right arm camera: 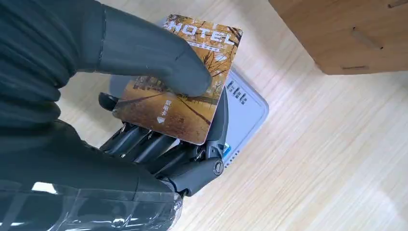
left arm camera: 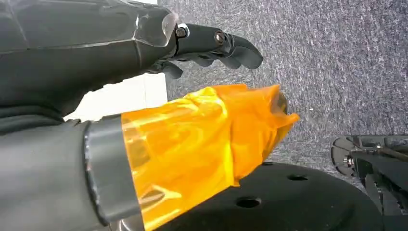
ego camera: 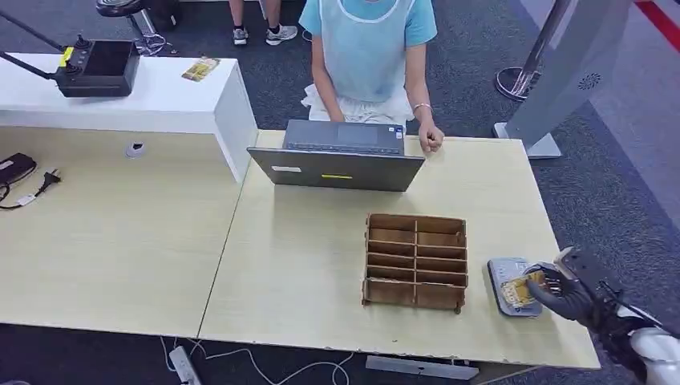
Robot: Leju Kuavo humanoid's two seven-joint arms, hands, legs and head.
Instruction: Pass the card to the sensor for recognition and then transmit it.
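The right hand (right arm camera: 159,120) pinches the autumn-printed hotel card (right arm camera: 180,79) over the grey flat sensor (ego camera: 507,285) at the table's (ego camera: 321,265) near right; a loose pinch could drop it. The left hand (left arm camera: 144,57) holds nothing, fingers loosely apart.

Card (right arm camera: 180,91) showing glossy printed face; right hand (right arm camera: 159,149) gripping it, looking like matt dark plastic. Sensor (right arm camera: 245,103) appearing smooth pale plastic. Table (right arm camera: 327,159) showing light wood grain. Organizer (ego camera: 415,261) looking raw brown wood. Carpet (left arm camera: 337,57) looking rough grey.
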